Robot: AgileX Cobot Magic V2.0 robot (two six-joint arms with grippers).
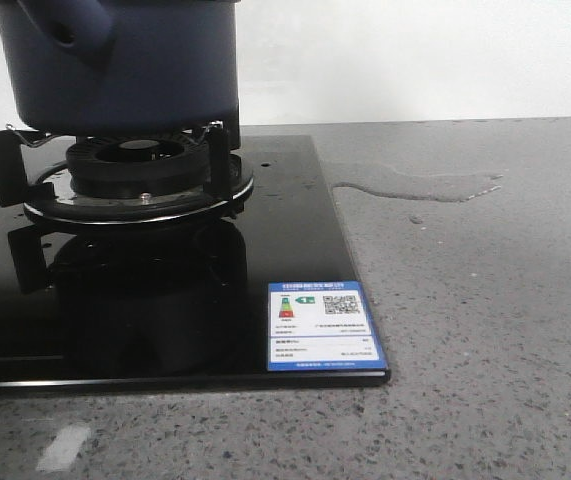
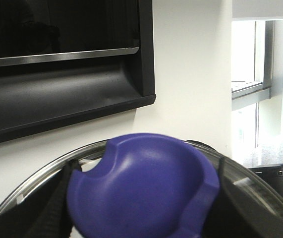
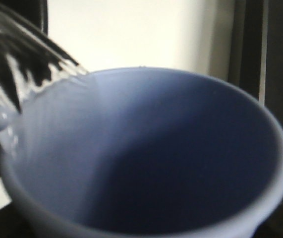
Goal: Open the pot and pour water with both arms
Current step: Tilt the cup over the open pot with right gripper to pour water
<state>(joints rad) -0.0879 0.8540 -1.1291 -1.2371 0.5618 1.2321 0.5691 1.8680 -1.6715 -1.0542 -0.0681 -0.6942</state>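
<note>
Left fingers seen, gripping lid knob; pot [image 1: 115, 65] sits on burner [image 1: 137, 170], puddle [image 1: 415, 183] lies beside hob [image 1: 295, 230].

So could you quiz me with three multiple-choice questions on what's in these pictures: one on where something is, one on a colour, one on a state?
1. Where does the pot stand?
A. on the burner of the black stove
B. on the grey counter beside the stove
C. on the floor

2. What colour is the cup?
A. red
B. light blue
C. green

3. What is the state of the grey counter to the right of the stove?
A. wholly dry
B. covered with a cloth
C. wet, with a puddle

Answers:
1 A: in the front view the pot sits on the burner's supports.
2 B: the right wrist view shows its pale blue inside and rim.
3 C: a shiny puddle lies on the counter just past the stove's edge.
</note>
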